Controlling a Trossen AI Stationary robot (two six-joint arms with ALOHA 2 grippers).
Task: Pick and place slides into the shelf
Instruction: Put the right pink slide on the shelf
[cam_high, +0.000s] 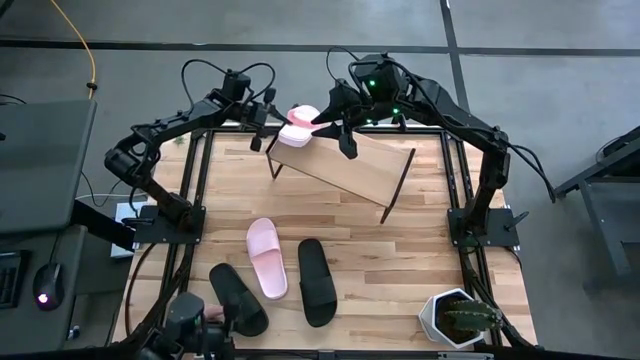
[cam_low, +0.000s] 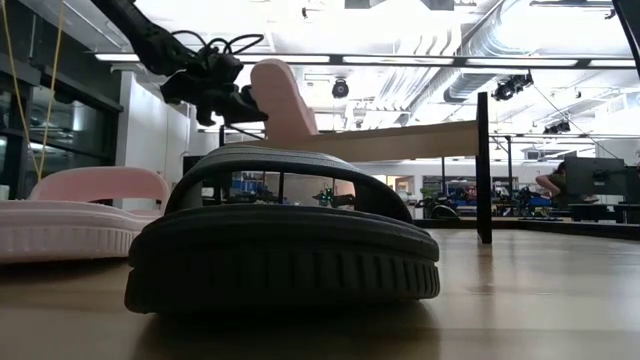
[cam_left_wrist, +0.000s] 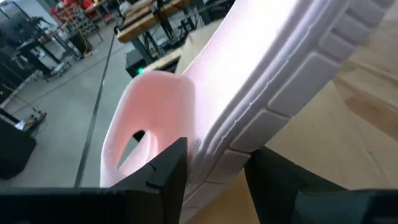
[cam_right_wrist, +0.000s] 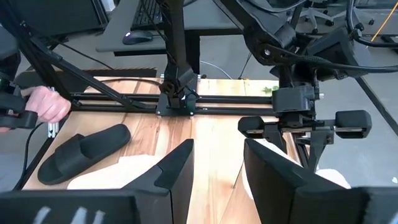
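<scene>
My left gripper (cam_high: 281, 119) (cam_left_wrist: 214, 158) is shut on one light pink slide (cam_high: 299, 124) (cam_low: 283, 100) above the far-left end of the shelf (cam_high: 350, 168) (cam_low: 410, 140). My right gripper (cam_high: 335, 128) (cam_right_wrist: 217, 155) hovers open just right of that slide, over the shelf board, touching nothing. The second pink slide (cam_high: 267, 257) (cam_low: 80, 215) and two black slides (cam_high: 317, 282) (cam_high: 238, 298) lie sole-down on the tabletop near the near edge. One black slide (cam_low: 280, 240) fills the low view. My left gripper pinches the pink slide's sole edge (cam_left_wrist: 217, 146) between its two fingers (cam_left_wrist: 166, 171), which lie across the edge, coming from the table's left side. The slide is tilted steeply with its strap (cam_left_wrist: 149, 118) toward the far side. Its lower end (cam_low: 300, 138) is at the shelf board.
A potted plant (cam_high: 458, 320) stands at the near-right corner. A person's hand (cam_right_wrist: 46, 106) rests by the near-left frame, close to a black slide (cam_right_wrist: 84, 152). The shelf's black leg (cam_low: 483, 170) stands at its right end. Bare wood lies right of the slides.
</scene>
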